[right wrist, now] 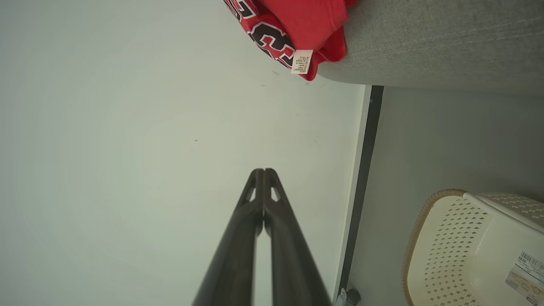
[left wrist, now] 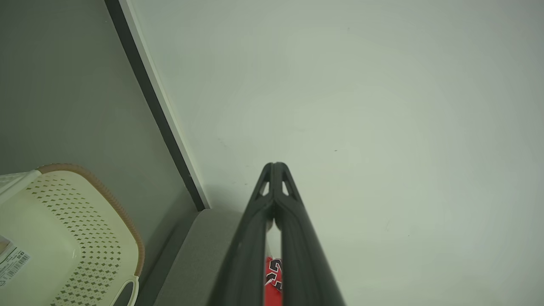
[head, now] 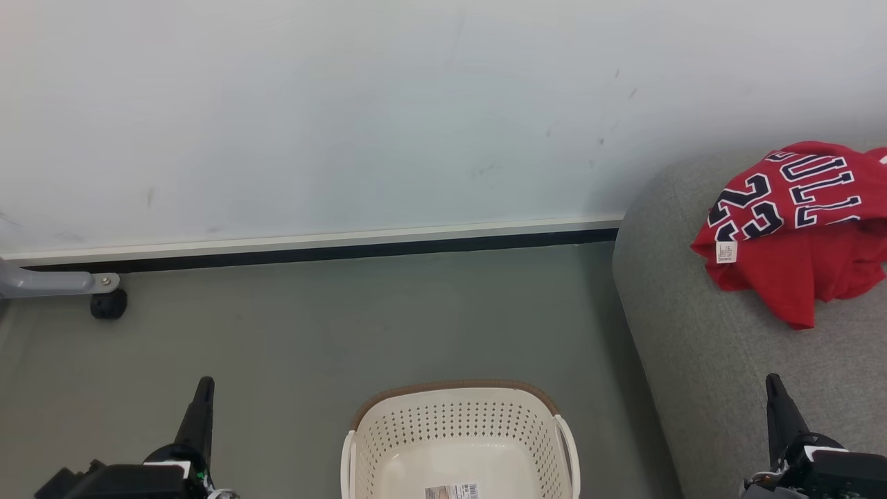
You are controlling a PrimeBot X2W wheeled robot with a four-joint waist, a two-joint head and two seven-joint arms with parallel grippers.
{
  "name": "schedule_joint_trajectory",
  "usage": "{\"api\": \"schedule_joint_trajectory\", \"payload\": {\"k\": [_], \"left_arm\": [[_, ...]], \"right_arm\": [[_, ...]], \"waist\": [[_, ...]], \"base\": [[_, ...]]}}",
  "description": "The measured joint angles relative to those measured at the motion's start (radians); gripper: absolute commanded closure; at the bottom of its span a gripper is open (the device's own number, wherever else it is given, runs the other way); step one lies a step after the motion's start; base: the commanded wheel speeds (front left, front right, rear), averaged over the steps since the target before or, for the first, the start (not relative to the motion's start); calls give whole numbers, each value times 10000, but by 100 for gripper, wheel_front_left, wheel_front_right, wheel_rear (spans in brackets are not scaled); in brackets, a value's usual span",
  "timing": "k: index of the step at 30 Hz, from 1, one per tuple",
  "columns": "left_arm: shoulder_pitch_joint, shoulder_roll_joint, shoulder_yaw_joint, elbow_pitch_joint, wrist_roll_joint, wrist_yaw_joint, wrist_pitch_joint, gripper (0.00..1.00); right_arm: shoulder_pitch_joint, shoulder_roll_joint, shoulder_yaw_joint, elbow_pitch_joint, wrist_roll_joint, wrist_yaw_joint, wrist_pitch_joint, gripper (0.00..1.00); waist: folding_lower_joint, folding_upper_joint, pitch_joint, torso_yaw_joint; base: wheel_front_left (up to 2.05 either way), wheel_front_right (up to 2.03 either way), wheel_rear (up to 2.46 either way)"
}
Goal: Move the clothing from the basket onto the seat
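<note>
The red clothing [head: 797, 229], a jersey with navy letters and 22 over plain red fabric, lies bunched on the grey seat [head: 700, 360] at the right. Its white tag hangs at the left edge. The cream basket [head: 457, 430] with a brown rim stands on the floor at bottom centre, and I see only a paper label inside it. My left gripper [head: 205, 385] is shut at lower left, left of the basket. My right gripper [head: 774, 382] is shut at lower right, over the seat. The clothing [right wrist: 297, 25] and basket [right wrist: 450, 250] also appear in the right wrist view.
A pale wall [head: 346, 118] with a dark baseboard runs across the back. A grey metal leg with a black caster [head: 107, 303] stands at the far left on the grey-green floor [head: 312, 333].
</note>
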Motion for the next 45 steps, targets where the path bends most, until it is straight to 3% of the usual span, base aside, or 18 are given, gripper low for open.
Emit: {"api": "schedule_joint_trajectory", "payload": {"k": [45], "left_arm": [[-59, -12, 2, 12, -88, -71, 0, 100]], "right_arm": [[0, 13, -10, 2, 2, 12, 0, 100]], "waist": [[0, 0, -1, 0]], "base": [[0, 0, 0]]}}
